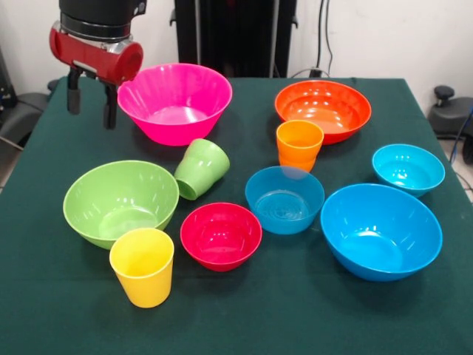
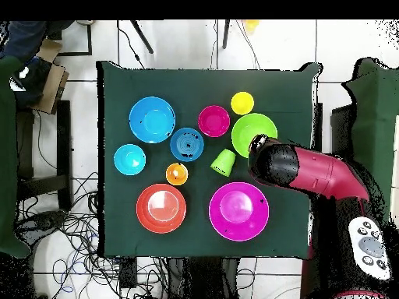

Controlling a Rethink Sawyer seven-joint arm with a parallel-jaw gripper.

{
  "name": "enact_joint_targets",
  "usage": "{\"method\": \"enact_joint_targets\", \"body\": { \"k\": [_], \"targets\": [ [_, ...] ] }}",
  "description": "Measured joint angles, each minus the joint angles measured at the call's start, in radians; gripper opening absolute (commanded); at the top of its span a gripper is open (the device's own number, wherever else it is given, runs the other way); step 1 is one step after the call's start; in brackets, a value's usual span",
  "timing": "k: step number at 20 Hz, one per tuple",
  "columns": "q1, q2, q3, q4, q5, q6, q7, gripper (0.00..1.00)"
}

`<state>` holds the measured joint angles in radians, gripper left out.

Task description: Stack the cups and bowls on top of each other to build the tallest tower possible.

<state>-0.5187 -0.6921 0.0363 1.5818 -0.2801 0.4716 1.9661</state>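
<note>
My gripper (image 1: pixel 92 103) hangs open and empty above the table, just left of the large pink bowl (image 1: pixel 174 102). The green cup (image 1: pixel 200 168) lies on its side between the pink bowl and the light green bowl (image 1: pixel 120 202). The yellow cup (image 1: pixel 142 266) stands upright at the front. The orange cup (image 1: pixel 299 146) stands in front of the orange bowl (image 1: pixel 323 109). The red bowl (image 1: pixel 221 235), a small blue bowl (image 1: pixel 284 198), a small cyan bowl (image 1: pixel 408 168) and the large blue bowl (image 1: pixel 380 231) each sit alone. Nothing is stacked.
In the overhead view the red arm (image 2: pixel 312 173) reaches in from the right and covers part of the light green bowl (image 2: pixel 251 128). The green table (image 2: pixel 117 93) ends close behind the pink and orange bowls. Chairs and cables surround the table.
</note>
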Motion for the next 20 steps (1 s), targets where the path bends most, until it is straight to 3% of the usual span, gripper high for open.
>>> {"method": "enact_joint_targets", "body": {
  "k": [20],
  "targets": [
    [0.0,0.001,0.028,0.0,0.0,0.0,0.0,1.0]
  ]
}}
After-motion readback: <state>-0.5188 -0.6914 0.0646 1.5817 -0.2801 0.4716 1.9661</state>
